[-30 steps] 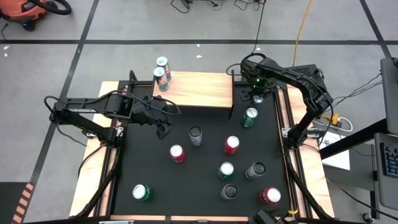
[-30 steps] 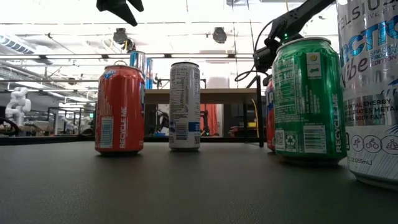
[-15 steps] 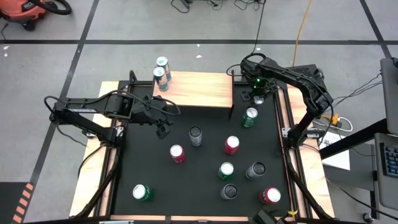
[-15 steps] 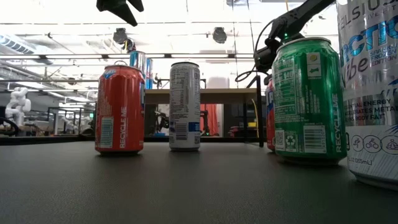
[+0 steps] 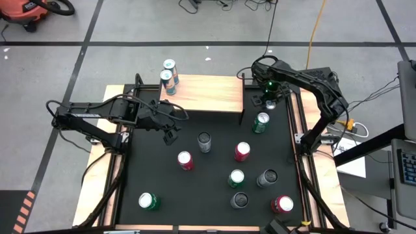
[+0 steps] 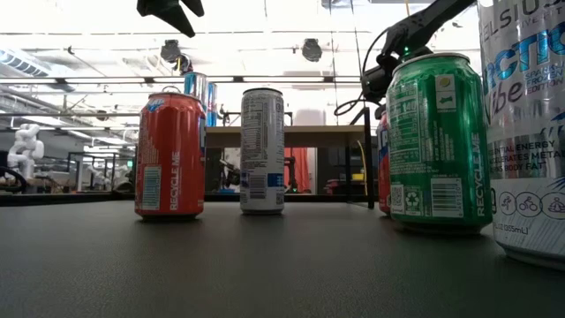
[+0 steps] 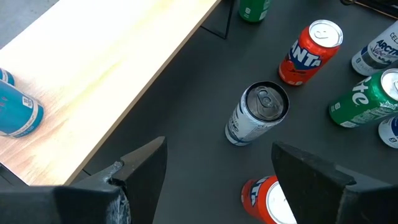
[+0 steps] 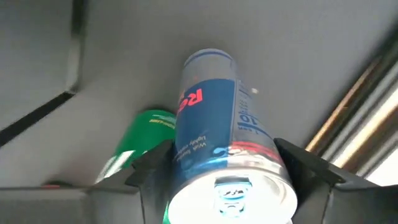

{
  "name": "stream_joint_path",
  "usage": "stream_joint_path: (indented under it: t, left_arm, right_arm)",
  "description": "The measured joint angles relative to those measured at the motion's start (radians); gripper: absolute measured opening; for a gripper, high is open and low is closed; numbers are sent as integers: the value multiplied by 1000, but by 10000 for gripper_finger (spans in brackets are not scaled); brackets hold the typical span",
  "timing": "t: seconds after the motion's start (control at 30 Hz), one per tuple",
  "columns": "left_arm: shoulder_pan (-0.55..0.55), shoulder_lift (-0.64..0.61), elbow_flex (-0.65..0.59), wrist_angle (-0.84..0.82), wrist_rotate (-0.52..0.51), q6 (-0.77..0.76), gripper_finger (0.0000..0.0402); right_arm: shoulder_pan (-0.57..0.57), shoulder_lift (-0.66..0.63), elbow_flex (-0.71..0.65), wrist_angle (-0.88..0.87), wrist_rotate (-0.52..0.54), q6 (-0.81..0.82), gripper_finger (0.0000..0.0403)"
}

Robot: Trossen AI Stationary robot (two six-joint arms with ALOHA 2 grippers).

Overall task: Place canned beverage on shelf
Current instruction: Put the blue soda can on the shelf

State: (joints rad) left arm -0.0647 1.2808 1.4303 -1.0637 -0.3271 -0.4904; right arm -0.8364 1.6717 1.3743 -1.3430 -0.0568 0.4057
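Note:
The light-wood shelf stands at the table's far side with two teal cans on its far left corner. My right gripper points down just right of the shelf, over a blue and silver can that stands upright next to a green can. Its fingers are shut on that can's top end. My left gripper hangs open above the table in front of the shelf's left part, holding nothing, with a grey can beyond it. My right gripper pinches the blue and silver can between its two fingers, on opposite sides of the can's wall just below the top rim. The fingers come from above, pointing down. The can stays upright; its bottom's contact with the table is unclear.
Several loose cans stand on the black tabletop: red ones, green ones, grey ones. The shelf's black leg is close to my right gripper. The shelf's middle and right are bare wood.

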Motion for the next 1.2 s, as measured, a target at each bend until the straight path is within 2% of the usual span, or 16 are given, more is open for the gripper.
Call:
stream_joint_path:
  t: [0.6,1.2]
  left_arm:
    - [22,0,0,6,-26,8,287]
    - [57,0,0,41,-19,34,287]
  right_arm:
    - [0,-138,16,-63,-2,-22,221]
    - [0,-146,329,-229,-102,-52,223]
